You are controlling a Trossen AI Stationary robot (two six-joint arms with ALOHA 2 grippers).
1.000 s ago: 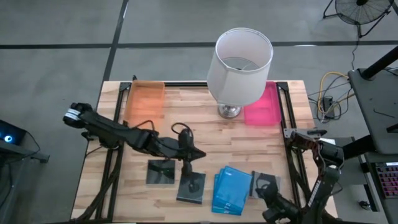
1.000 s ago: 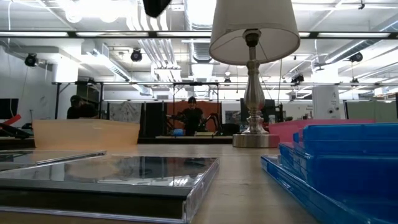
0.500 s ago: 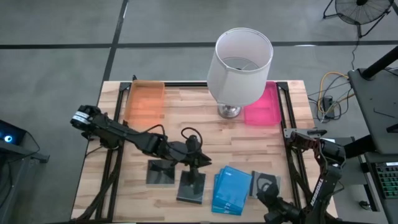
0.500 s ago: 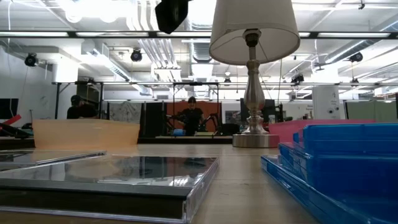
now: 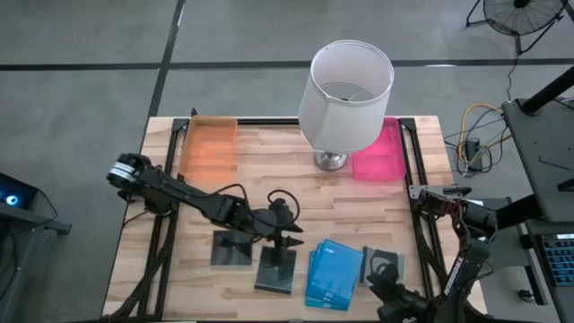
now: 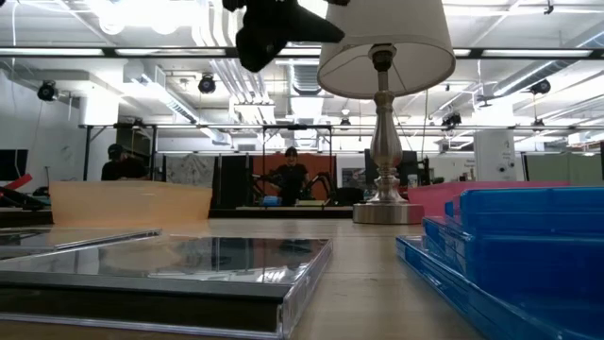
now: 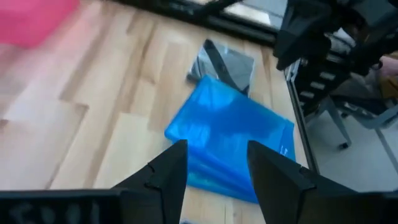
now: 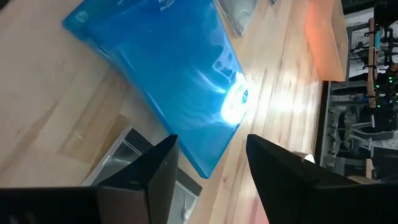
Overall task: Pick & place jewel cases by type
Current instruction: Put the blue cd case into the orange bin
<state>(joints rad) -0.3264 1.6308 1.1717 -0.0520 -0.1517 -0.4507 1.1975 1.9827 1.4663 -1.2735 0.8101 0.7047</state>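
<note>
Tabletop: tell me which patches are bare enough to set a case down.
Bare wood lies between the orange tray and the lamp, and along the table's left edge below that tray. The near strip is crowded: grey cases, blue cases and the left gripper above them.

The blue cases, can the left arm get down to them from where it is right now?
Probably yes. The left gripper hangs open above the table just beside the blue cases, which lie uncovered. In the left wrist view nothing sits between its fingers and the stack.
</note>
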